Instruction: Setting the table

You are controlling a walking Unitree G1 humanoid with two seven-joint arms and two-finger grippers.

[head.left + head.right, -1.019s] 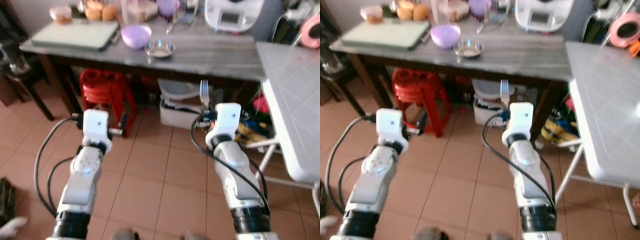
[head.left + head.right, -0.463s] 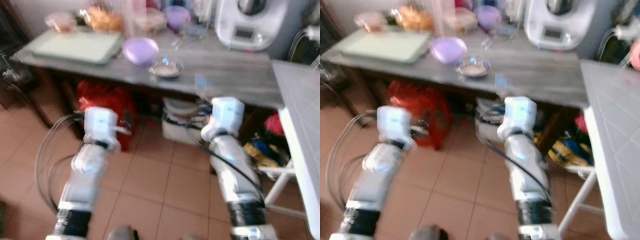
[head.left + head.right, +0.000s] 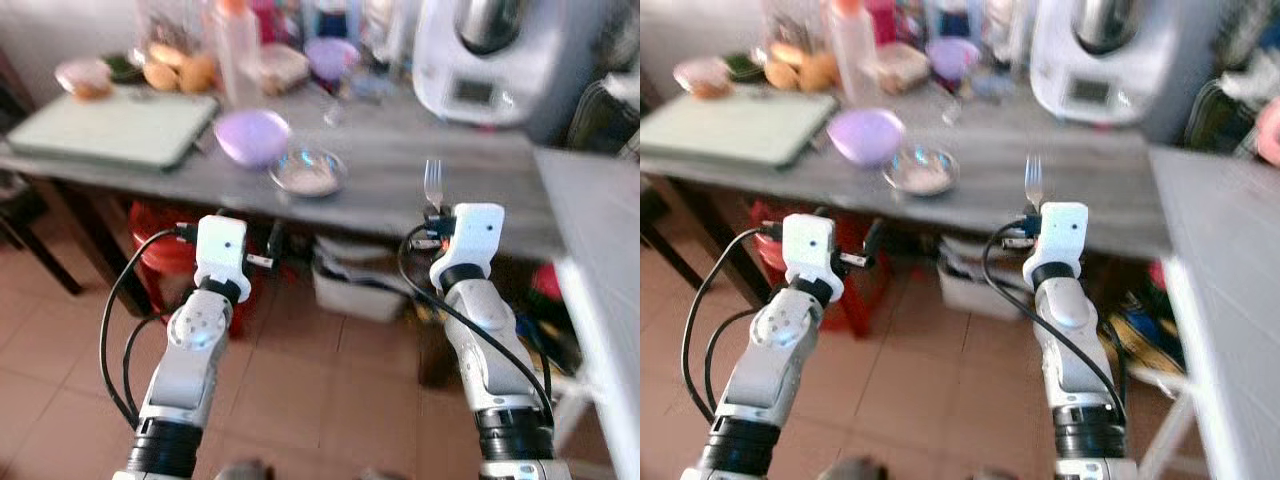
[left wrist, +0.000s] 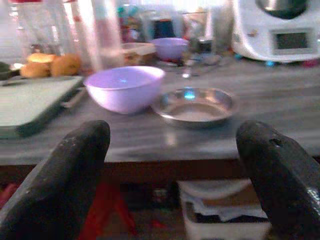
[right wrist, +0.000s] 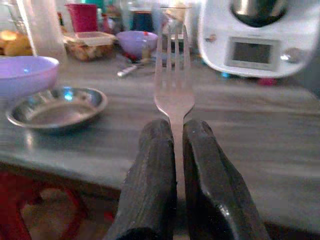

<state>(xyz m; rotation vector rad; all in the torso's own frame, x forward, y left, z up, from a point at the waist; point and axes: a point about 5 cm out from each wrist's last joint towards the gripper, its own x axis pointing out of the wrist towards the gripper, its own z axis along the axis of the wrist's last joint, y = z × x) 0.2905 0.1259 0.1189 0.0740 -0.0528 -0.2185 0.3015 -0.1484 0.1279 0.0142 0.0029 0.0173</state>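
1. Left gripper (image 4: pixel 175 165): two black fingers (image 4: pixel 60 185) set wide apart, nothing between them.
2. Grey table (image 4: pixel 280 120) edge lies beyond the fingertips.
3. Steel dish (image 4: pixel 196 105) on the table, ahead of the gap between the jaws.
4. Lilac bowl (image 4: pixel 125 88) just beside the dish.
5. Green cutting board (image 4: pixel 30 102) to the left of that bowl.
6. White appliance (image 4: pixel 277 27) at the table's back, blurred.
7. Red stool (image 4: pixel 107 212) under the table.

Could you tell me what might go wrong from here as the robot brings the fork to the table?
The right tool pinches the fork only high on its handle, so the fork could tilt or slip on contact. The steel dish and purple bowl sit near the table's front edge; a low approach could knock them.
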